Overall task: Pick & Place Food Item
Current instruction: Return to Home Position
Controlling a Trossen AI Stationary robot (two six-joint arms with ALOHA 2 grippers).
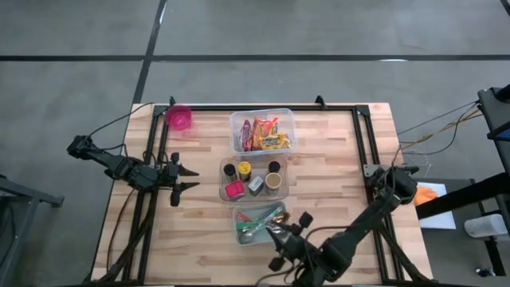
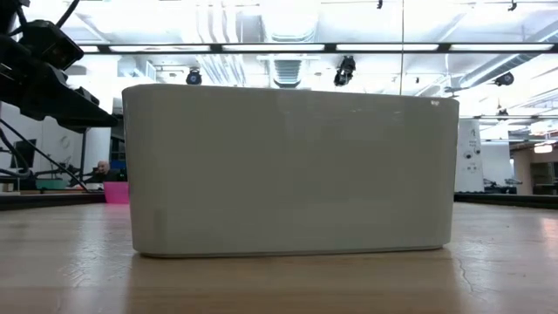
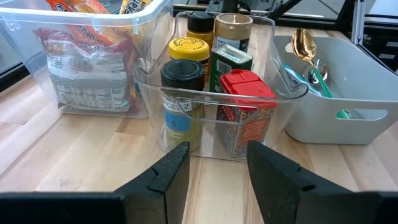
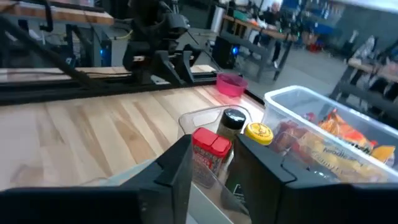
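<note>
Step in hand: sorting looks done, since every item in view sits in a bin except one bowl; what remains is the arms' retreat to their rest poses.
Left gripper (image 1: pixel 188 178): low over the left side of the table (image 1: pixel 327 199), fingers part open and empty, aimed at the spice bin.
Pink bowl (image 1: pixel 178 117): alone at the far left corner, well apart from the bins.
Snack bin (image 1: pixel 261 130): clear tub of snack packets, the farthest of three bins stacked in a column at centre.
Spice bin (image 1: pixel 255 177): clear, in the middle of the column. The green spice can (image 3: pixel 231 62) stands upright inside among the other cans, just behind a red-capped can (image 3: pixel 247 87).
Gray bin (image 1: pixel 259 223): nearest the front edge, with spoons (image 3: pixel 303 43) lying in it.
Right gripper (image 4: pixel 212 149): at the gray bin's right front corner, fingers parted by a modest gap with nothing between them.
Next move: probably a lift and pull-back for the right arm, clear of the gray bin's wall. The left arm need only draw away leftward.
Edges and room: black rails (image 1: pixel 335 107) frame the table's left, far and right sides. Broad bare wood on either side of the column gives each arm a lane. The tightest spot is between the right gripper and the gray bin's rim.
</note>
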